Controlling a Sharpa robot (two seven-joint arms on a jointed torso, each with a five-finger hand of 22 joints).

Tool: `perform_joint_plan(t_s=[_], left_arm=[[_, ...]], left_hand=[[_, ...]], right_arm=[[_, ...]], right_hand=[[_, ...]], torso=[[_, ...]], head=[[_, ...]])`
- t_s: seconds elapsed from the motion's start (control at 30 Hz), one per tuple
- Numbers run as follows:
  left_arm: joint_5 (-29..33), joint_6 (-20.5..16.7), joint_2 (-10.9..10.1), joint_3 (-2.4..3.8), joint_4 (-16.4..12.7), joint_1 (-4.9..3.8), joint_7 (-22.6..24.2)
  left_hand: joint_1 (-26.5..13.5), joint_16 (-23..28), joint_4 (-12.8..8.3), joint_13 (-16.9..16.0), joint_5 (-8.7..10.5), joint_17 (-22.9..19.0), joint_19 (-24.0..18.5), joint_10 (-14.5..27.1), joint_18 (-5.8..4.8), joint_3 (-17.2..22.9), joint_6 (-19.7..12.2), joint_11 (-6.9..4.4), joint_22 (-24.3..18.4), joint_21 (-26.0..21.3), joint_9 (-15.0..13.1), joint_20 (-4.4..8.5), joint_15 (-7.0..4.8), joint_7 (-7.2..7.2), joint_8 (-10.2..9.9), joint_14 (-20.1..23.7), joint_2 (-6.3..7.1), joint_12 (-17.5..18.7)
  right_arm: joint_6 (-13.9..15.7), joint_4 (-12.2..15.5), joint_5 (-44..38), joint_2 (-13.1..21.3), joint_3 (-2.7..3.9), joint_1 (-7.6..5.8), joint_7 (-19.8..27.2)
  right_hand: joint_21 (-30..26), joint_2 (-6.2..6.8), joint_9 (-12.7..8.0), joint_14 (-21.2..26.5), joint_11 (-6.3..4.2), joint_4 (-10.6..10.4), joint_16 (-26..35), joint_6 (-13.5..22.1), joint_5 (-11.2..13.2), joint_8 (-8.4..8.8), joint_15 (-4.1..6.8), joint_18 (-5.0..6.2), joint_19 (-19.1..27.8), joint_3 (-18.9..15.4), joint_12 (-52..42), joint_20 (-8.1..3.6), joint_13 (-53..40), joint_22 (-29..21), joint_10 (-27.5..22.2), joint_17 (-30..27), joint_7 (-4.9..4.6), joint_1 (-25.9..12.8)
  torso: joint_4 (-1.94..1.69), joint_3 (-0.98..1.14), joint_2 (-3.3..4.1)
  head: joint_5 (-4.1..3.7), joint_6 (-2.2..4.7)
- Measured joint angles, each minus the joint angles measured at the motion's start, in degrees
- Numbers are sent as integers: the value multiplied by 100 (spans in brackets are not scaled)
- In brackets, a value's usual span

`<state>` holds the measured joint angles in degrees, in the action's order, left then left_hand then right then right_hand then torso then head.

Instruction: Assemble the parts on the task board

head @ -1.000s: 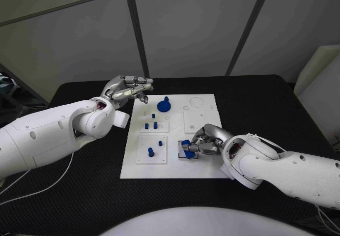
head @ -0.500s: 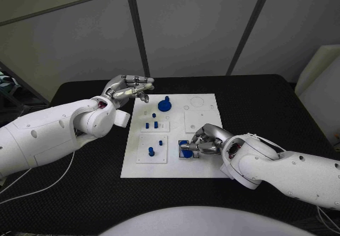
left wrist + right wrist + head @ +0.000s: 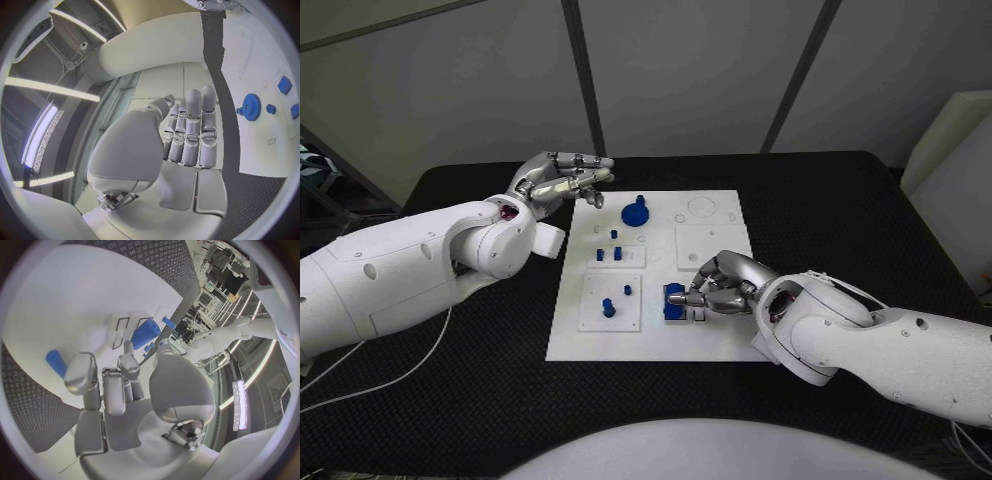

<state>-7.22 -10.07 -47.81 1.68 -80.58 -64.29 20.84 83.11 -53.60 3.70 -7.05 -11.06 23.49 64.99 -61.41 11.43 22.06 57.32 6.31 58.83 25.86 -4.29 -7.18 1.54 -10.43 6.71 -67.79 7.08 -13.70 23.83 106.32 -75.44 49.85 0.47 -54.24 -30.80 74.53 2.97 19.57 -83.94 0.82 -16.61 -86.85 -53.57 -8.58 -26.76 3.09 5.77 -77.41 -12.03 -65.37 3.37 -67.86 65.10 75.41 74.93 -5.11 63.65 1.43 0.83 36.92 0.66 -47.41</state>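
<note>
Right hand pinches small blue block part at white task board's near-right socket | left hand hovers curled, empty, beside board's far-left corner | advice: keep part square, press straight down, gently.

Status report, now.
Left hand part open, empty, off the board. Right hand fingers on a blue part, near edge. Nothing in the way.
</note>
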Motion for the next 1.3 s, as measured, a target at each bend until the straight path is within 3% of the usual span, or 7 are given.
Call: perform_joint_plan(t_s=[0.13,0.3,0.63,0.97,1.3], left_arm=[[0,1,-4,0,0,1,0],[0,2,-5,0,1,2,0],[0,10,-3,0,5,10,-2],[0,14,-6,0,4,12,-4],[0,17,-7,0,10,18,-6]], left_hand=[[0,0,0,0,0,0,0,0,0,0,0,0,6,0,0,0,0,0,0,0,0,0],[0,0,0,0,0,0,0,0,0,0,0,0,5,0,0,0,0,0,0,0,0,0],[0,0,0,0,0,1,0,-1,0,0,0,0,5,0,0,0,0,0,0,0,0,0],[0,0,-10,-1,0,-2,0,-4,0,10,0,4,6,0,0,0,0,0,0,0,0,0],[0,0,-16,-1,0,-5,0,-4,0,16,0,4,11,0,0,0,0,0,0,0,0,0]], right_arm=[[-16,67,-20,57,-2,0,95],[-66,108,-67,78,-3,0,190],[-154,120,-180,58,-3,0,285],[-165,25,-282,37,-1,0,277],[-180,30,-319,31,-6,4,277]], right_hand=[[0,-152,45,0,-34,123,0,0,-326,-53,0,0,0,150,-81,0,-72,32,34,0,0,465],[0,-165,105,0,-62,288,0,-43,-355,-131,0,0,0,156,-174,0,-162,50,106,0,43,893],[0,-186,150,-22,-72,349,0,-83,-355,-216,21,0,-22,138,-289,-22,-272,79,179,-1,83,1033],[23,-324,214,-12,-137,349,0,-156,-486,-321,53,0,-42,138,-434,-42,-402,119,284,-1,155,1171],[23,-443,239,1,-153,367,0,-155,-630,-369,82,0,-40,155,-446,-84,-440,124,300,-2,155,1291]], torso=[[1,1,-1],[1,2,-4],[-7,1,-3],[-8,-2,-2],[-7,0,-2]], head=[[5,-5],[2,-10],[-5,-20],[3,-41],[12,-54]])
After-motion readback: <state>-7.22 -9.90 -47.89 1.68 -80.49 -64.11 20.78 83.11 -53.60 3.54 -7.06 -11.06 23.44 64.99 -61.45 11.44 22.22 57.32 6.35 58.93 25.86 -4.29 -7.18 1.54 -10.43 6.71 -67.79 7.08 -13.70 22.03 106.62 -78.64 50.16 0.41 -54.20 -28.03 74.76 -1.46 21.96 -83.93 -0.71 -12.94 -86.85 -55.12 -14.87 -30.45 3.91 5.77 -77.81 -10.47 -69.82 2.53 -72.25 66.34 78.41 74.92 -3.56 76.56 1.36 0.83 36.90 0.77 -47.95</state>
